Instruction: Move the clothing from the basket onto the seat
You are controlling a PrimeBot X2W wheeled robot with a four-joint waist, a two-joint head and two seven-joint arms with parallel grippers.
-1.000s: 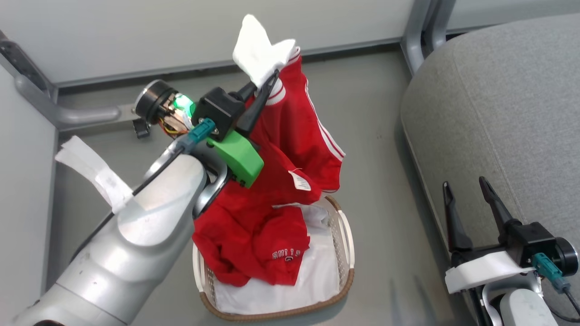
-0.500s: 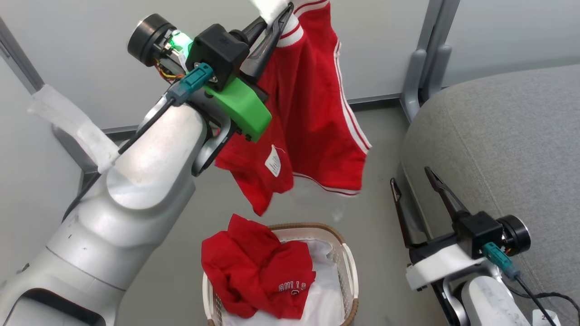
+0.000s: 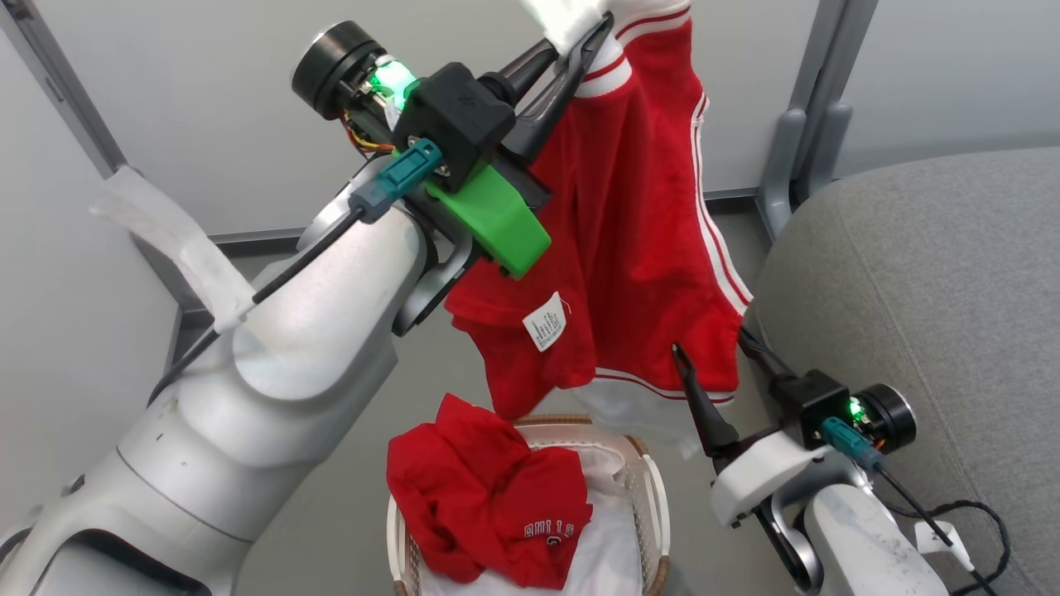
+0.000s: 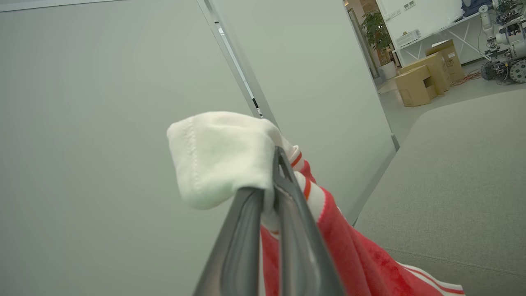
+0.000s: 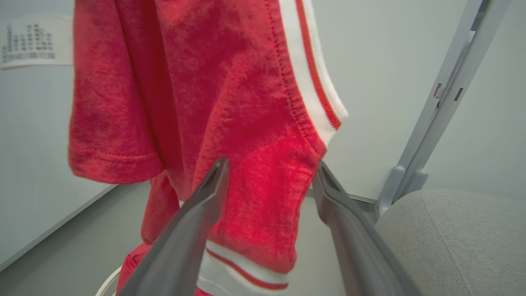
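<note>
Red shorts point(image 3: 638, 232) hang full length down the upper middle of the head view. The left gripper point(image 3: 592, 37) pinches them at the white waistband point(image 4: 222, 156), its fingers pressed together on the cloth. The striped hem dangles just above the basket point(image 3: 660, 497) at bottom centre, where the red shirt point(image 3: 489, 505) lies crumpled on the white liner point(image 3: 609, 571). The seat point(image 3: 927, 273) takes up the right side, near the shorts but not under them. At lower right the right gripper point(image 3: 710, 341) has its fingers spread. In its wrist view the lower leg of the shorts hangs between or just beyond them, and I cannot tell whether it touches.

Passing the shorts to the right gripper looks like the step in hand. To do it well, the pinch on the waistband should stay firm as the right fingers close on the cloth near the hem. Release should come only once the cloth is firm in the right gripper — otherwise it may slide to the floor.
</note>
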